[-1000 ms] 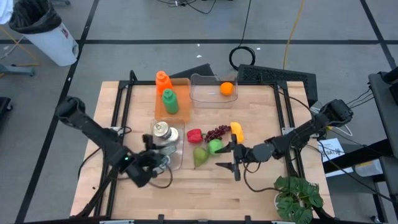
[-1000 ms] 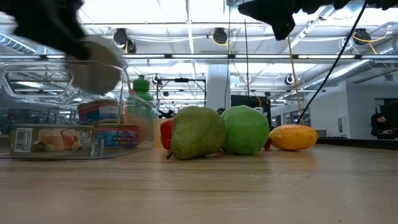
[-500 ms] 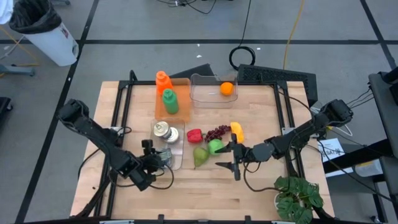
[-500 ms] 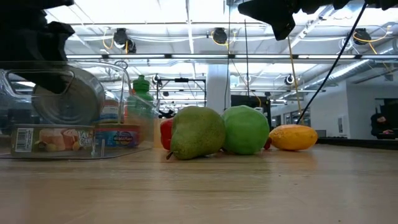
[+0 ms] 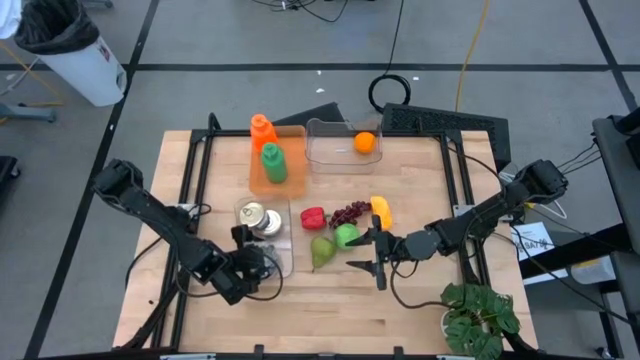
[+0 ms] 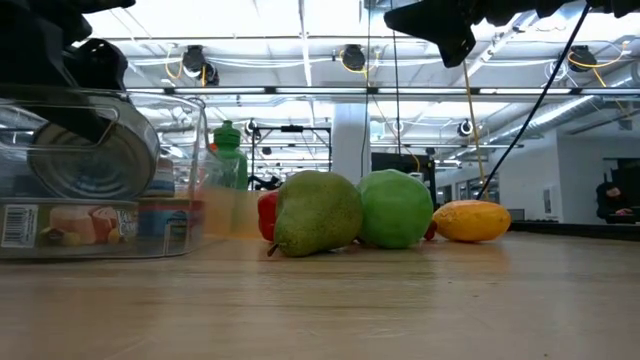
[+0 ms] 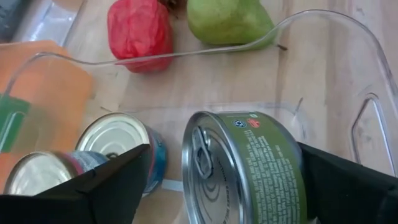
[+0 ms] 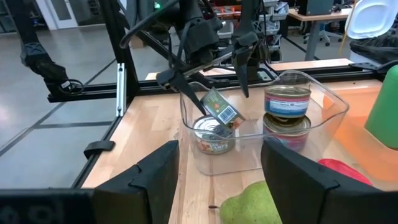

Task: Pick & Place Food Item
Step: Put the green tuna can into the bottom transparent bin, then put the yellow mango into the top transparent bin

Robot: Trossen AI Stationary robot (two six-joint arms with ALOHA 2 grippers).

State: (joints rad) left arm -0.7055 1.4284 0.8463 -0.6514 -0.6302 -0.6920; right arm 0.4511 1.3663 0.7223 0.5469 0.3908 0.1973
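I've got the left gripper [image 8: 208,65] spread wide over the clear bin [image 8: 329,102], and the green-labelled can [image 7: 245,168] sits tilted between its fingers on the cans below, so this placement looks all but done; whether a pad touches it, I can't tell. My right gripper [image 5: 380,258] waits half-open and empty beside the pear [image 6: 315,213], fruit left outside.

I'm working in a big open lab or workshop hall: grey floor marked with dark lines [image 5: 150,40], ceiling strip lights [image 6: 300,40] over metal framing, loose cables [image 5: 390,92], a lined waste bin [image 5: 70,50], office chairs [image 8: 373,18] behind the wooden table [image 5: 330,320]
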